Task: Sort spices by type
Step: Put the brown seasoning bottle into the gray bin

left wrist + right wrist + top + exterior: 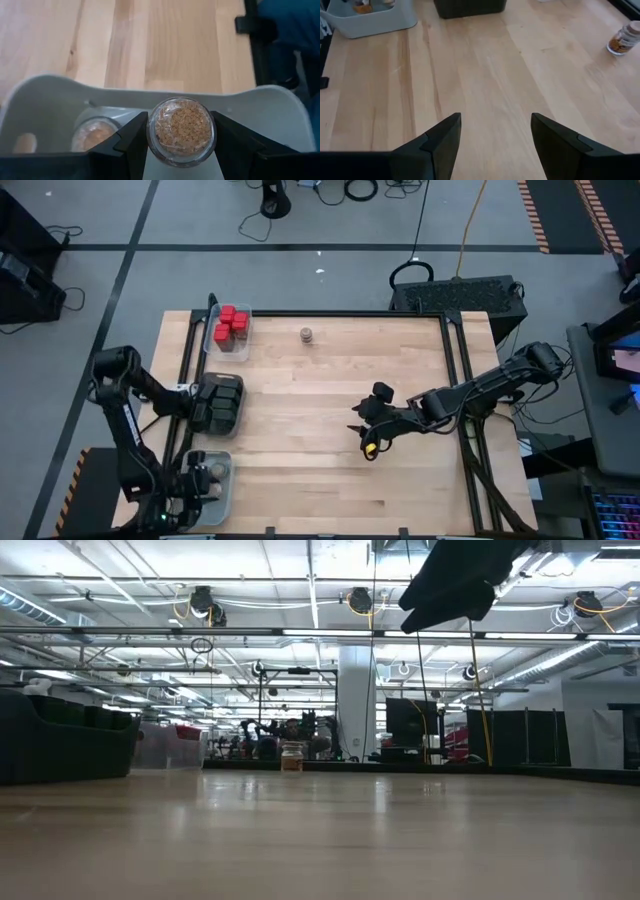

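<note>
A: Starting at the left edge of the pale wooden table (320, 430), what borders the open room?

B: Three containers line that side in the high view. At about seven o'clock from the table's middle sits a pale grey rectangular plastic tray (222, 480) with round jars inside. At nine o'clock is a block of dark black-green boxy tins (219, 402). At eleven o'clock a clear rectangular tray (228, 332) holds the red boxy tins (233, 322). The broad centre of the wood is bare planking.

A: And the left gripper?

B: The left gripper (181, 135) hangs over the grey tray, its two dark fingers clamped on a short round clear jar of tan granules (181, 131). The jar sits squarely between the fingers. Another tan jar (94, 135) lies in the tray beside it.

A: Anything out on its own?

B: One short round tan-lidded jar (306, 334) stands alone near the far edge, at twelve o'clock.

A: The right side?

B: The right gripper (495, 135) hovers above bare wood at about three o'clock, fingers spread and holding nothing. The lone jar lies well apart from it, toward eleven o'clock of that gripper in the high view.
</note>
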Tool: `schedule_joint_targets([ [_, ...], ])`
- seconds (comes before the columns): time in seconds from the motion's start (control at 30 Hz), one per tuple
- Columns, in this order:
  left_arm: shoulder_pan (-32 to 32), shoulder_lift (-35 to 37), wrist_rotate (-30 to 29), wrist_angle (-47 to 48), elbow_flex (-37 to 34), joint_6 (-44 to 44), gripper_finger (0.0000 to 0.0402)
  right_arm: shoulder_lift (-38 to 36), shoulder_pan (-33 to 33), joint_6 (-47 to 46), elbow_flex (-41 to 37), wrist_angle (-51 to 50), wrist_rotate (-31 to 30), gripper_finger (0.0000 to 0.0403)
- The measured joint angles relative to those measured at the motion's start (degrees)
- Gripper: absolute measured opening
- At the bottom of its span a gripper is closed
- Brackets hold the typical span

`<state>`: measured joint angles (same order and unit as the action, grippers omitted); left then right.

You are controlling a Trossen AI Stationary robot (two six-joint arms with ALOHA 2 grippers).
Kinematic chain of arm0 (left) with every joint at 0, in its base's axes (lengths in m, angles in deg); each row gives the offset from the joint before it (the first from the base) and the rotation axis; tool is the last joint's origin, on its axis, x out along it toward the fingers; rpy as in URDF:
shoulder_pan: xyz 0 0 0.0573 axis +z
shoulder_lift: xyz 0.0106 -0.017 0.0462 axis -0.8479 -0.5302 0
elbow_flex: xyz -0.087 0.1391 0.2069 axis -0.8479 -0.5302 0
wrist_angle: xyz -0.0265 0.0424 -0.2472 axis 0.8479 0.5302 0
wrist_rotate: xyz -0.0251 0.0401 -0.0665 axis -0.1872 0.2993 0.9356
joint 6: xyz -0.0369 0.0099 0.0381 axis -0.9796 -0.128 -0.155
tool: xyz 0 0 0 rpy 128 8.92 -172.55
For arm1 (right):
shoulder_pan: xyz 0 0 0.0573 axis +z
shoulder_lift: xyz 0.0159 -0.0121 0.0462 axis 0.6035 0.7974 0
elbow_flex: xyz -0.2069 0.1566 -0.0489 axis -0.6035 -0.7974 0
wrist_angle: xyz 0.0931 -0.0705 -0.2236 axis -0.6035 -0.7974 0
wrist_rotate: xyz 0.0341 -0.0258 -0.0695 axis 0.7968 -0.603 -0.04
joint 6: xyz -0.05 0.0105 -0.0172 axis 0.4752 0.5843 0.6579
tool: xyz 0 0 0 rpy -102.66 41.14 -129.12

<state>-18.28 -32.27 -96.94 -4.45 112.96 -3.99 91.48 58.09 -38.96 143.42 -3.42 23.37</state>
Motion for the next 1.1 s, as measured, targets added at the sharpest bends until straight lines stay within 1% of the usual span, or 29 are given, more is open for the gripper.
schedule_joint_targets([
  [0.17,0.01,-3.03,-0.11,-2.03,0.0,0.22,0.0188,0.0,-0.58,-0.01,0.0,0.0,0.02,0.0222],
  [0.4,0.06,-6.89,-0.09,-1.87,0.02,0.11,0.0188,0.0,-1.1,0.1,0.0,0.0,0.04,0.0222],
  [0.8,0.06,-7.3,-0.26,-1.91,0.02,0.04,0.0191,0.0,-1.07,0.2,0.0,-0.02,0.04,0.0222],
  [1.1,1.04,-8.89,0.23,-2.85,0.02,0.06,0.0197,0.0,-1.07,0.66,0.0,-0.04,0.03,0.0222],
])
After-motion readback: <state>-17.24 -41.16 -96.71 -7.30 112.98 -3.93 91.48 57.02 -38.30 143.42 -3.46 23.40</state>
